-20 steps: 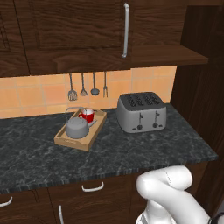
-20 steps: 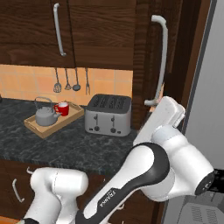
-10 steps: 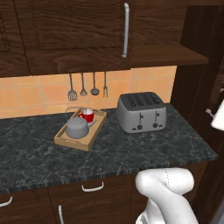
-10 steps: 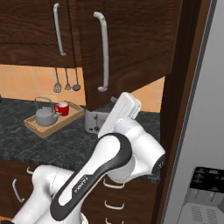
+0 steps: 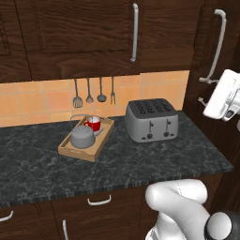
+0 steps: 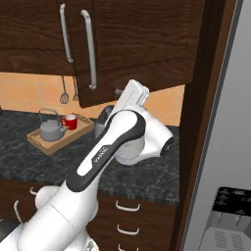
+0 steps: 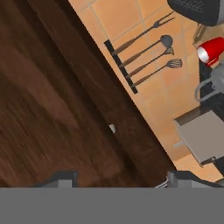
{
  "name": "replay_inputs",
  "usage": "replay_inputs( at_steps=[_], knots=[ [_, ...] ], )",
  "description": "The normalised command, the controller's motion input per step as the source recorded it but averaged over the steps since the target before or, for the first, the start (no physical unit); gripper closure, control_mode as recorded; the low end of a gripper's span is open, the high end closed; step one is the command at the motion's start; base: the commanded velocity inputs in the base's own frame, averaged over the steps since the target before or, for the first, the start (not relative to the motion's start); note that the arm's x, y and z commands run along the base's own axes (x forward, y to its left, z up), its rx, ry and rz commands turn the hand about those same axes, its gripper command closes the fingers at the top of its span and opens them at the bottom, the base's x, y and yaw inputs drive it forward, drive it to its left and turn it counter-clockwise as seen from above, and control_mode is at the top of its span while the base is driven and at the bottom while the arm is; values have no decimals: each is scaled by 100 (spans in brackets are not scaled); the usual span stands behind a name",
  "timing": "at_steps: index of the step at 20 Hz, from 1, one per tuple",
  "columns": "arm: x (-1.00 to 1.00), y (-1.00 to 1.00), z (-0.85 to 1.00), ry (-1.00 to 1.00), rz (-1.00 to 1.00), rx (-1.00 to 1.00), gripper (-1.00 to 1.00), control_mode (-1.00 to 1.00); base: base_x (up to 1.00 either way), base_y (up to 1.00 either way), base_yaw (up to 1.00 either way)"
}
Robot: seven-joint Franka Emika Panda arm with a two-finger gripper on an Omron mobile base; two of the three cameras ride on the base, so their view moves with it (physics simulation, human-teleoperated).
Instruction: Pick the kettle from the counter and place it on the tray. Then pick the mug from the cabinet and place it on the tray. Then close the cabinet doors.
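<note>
toaster [image 6: 104, 121] mostly behind arm, kettle [image 7: 215, 83] in full view

Counter [image 5: 140, 164]: dark speckled stone, smooth, faint sheen. Tray [image 5: 70, 151]: pale matt wood. Kettle [image 5: 83, 138]: dull grey metal with thin wire handle. Mug [image 5: 93, 123]: glossy red. Toaster [image 5: 151, 120]: brushed silver metal. Cabinet doors [image 5: 84, 35]: dark grained wood, satin, with polished metal bar handles [image 5: 135, 32]. Wall tiles [image 5: 42, 101]: matt orange.

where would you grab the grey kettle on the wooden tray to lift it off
Take the small grey metal kettle by the top of its thin arched wire handle, coming straight down. The handle stands upright above the lid, while the red mug crowds it at the back of the light-wood tray.
</note>
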Motion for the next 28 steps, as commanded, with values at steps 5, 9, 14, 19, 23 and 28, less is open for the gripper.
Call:
replay_inputs(
  at_steps=[5, 9, 14, 19, 23, 28],
  knots=[
    [60, 30, 33, 1, 0, 0, -100, -100, 0, 0, 0],
    [72, 33, 9, 2, 0, 0, -100, -100, 0, 0, 0],
    [80, 37, 0, 1, -3, 0, -100, -100, 0, 0, 0],
    [83, 39, 0, 1, -5, 0, -100, -100, 0, 0, 0],
    [88, 35, 0, 1, -6, 0, -100, -100, 0, 0, 0],
    [86, 31, 0, 3, -7, 0, -100, -100, 0, 0, 0]
  ],
)
